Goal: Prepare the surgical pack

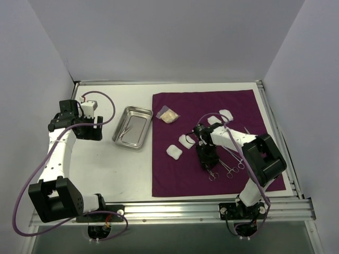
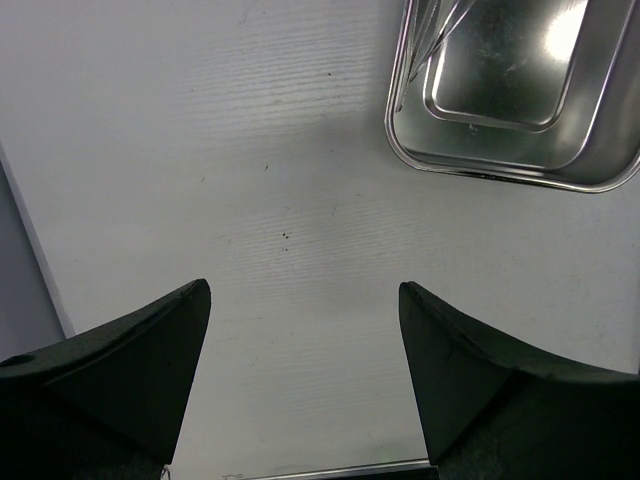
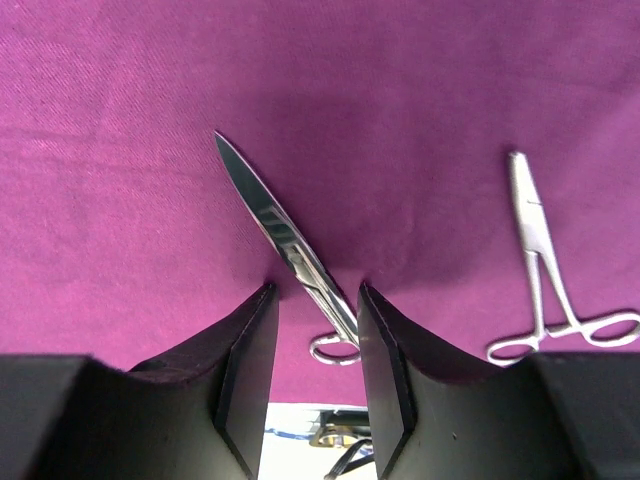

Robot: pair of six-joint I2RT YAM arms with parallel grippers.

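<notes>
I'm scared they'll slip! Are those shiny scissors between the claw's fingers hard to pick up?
Probably slippery: the scissors are smooth, shiny metal. Likely stiff, not bendy. They lie flat on the purple cloth, so the right claw may struggle getting under them.

White table (image 1: 106, 164), aluminium front rail (image 1: 201, 210), grey walls (image 1: 169, 37).

Bright, even light comes from above. The white table (image 2: 250, 150) looks a bit grey, with a soft shadow across it. The steel tray (image 2: 470, 150) shines with white glare. The scissors (image 3: 290, 250) gleam and look sharp on the purple cloth (image 3: 120, 150), which is darker near the middle. The left tool (image 2: 303, 287) is black, close and a bit blurry
</notes>
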